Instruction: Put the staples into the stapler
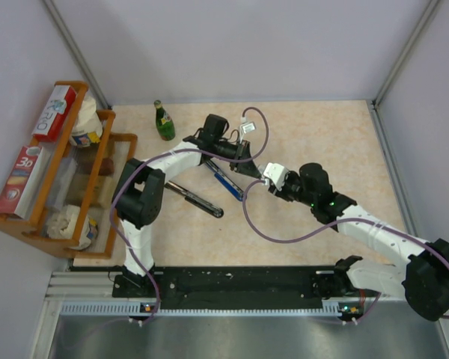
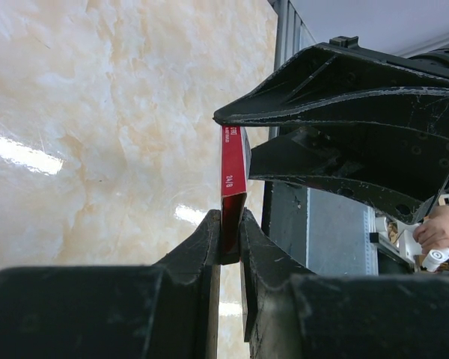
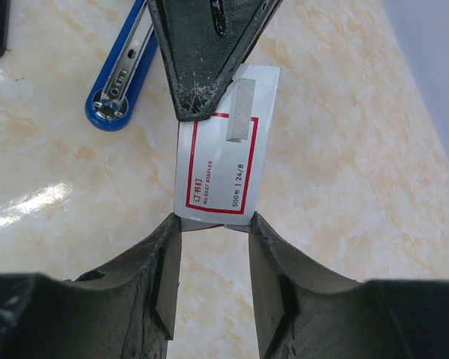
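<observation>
Over the middle of the tabletop (image 1: pixel 322 134), the staples box (image 3: pixel 221 168) is held from two ends: the left fingers (image 2: pixel 206 250) clamp its thin edge, the right fingers (image 3: pixel 161 258) grip its sides. The blue stapler (image 1: pixel 226 182) lies just left.

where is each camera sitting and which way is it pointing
top external: fixed above and behind the arm bases, looking down on the table; both arms show.
left wrist: on the left arm, looking along the left gripper at the staple box, seen edge-on.
right wrist: on the right arm, looking past the right gripper at the label face, blue stapler beyond.
shared: both wrist views show that box, held by both grippers.
</observation>
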You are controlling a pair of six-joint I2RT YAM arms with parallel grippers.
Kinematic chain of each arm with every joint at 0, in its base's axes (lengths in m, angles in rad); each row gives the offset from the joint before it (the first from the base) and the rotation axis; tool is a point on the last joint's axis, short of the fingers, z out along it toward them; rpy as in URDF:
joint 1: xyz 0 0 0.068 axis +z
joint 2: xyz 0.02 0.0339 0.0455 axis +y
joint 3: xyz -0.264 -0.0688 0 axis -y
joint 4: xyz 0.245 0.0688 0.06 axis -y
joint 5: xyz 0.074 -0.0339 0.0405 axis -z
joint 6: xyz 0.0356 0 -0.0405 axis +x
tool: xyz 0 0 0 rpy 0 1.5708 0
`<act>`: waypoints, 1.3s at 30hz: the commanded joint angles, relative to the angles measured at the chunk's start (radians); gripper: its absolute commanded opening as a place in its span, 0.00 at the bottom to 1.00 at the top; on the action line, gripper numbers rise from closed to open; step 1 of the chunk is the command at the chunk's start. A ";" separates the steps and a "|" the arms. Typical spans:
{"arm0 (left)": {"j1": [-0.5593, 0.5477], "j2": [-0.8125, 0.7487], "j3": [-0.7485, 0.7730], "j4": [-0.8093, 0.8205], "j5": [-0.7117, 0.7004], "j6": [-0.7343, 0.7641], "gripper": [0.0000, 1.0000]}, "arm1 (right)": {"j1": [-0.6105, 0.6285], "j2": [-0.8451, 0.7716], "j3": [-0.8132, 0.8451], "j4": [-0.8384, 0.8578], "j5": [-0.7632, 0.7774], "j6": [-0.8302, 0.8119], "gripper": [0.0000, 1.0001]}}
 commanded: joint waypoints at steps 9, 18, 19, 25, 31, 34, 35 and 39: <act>0.074 -0.084 -0.034 0.124 -0.011 -0.066 0.00 | -0.030 0.028 0.026 -0.109 0.049 -0.005 0.35; 0.092 -0.103 -0.043 0.159 -0.004 -0.097 0.00 | -0.033 0.042 0.031 -0.107 0.067 -0.002 0.35; 0.097 -0.106 -0.046 0.166 -0.002 -0.103 0.00 | -0.033 0.042 0.031 -0.107 0.070 -0.002 0.35; 0.105 -0.115 -0.061 0.176 0.001 -0.112 0.00 | -0.042 0.049 0.040 -0.107 0.081 0.009 0.35; 0.112 -0.127 -0.063 0.218 0.013 -0.135 0.00 | -0.062 0.057 0.049 -0.107 0.087 0.035 0.35; 0.114 -0.130 -0.072 0.238 0.015 -0.148 0.00 | -0.064 0.065 0.052 -0.107 0.090 0.041 0.35; 0.115 -0.133 -0.075 0.248 0.015 -0.155 0.00 | -0.064 0.066 0.054 -0.107 0.089 0.042 0.35; 0.118 -0.135 -0.081 0.262 0.018 -0.166 0.00 | -0.064 0.074 0.057 -0.106 0.087 0.053 0.35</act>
